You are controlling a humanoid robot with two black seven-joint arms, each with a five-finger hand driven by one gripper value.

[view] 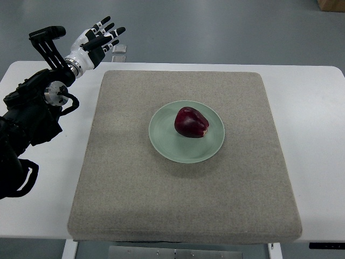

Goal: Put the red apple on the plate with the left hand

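Observation:
A dark red apple (191,122) lies on a pale green plate (167,143), slightly up and right of the plate's middle. The plate rests in the middle of a grey felt mat (129,205). My left hand (98,39) is raised at the upper left, beyond the mat's far left corner, well away from the apple. Its fingers (109,31) are spread and hold nothing. The black left arm (32,113) runs down the left edge. No right arm shows.
The mat covers most of a white table (318,118). A small clear object (119,53) sits at the table's far edge near the left hand. A brown box corner (331,4) shows at the top right on the grey floor.

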